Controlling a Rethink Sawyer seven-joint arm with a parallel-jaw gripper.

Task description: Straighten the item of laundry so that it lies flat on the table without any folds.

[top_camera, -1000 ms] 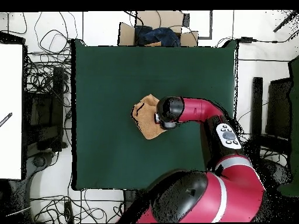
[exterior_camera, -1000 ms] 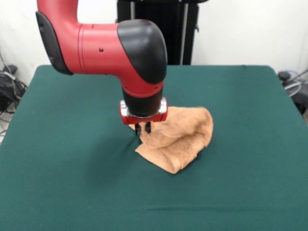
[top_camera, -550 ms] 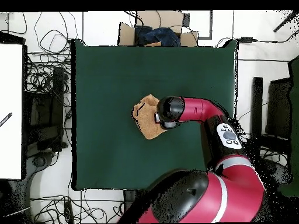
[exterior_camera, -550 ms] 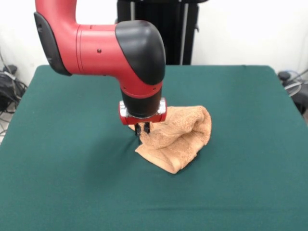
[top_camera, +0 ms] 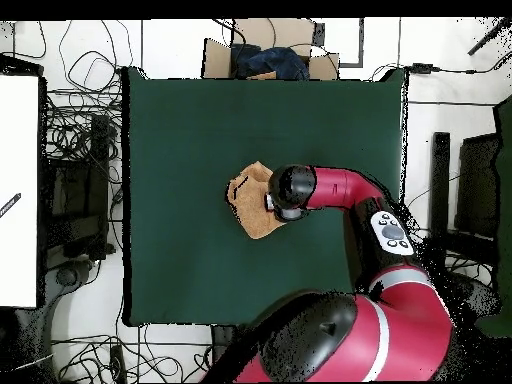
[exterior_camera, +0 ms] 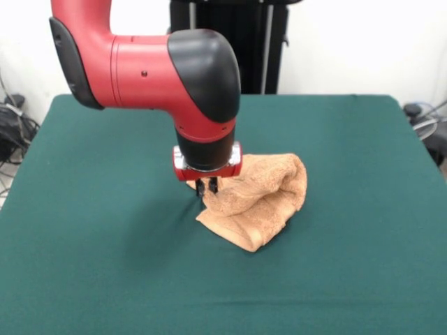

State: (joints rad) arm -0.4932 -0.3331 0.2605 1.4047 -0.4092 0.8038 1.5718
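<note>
A: We have the small peach-orange terry-cloth towel [exterior_camera: 255,202] bunched in a heap near the middle of the dark green felt-covered bench [exterior_camera: 105,265], one side humped up, folds all over.

B: Claw [exterior_camera: 207,186]?

A: Two short black tips close together at the towel's edge, nipped on a bit of cloth as far as we can see. The contact point is small and dark.

B: Overhead?

A: The red and black arm [top_camera: 330,187] covers the claw and part of the towel [top_camera: 248,200] there. We can't make out any tags.
</note>
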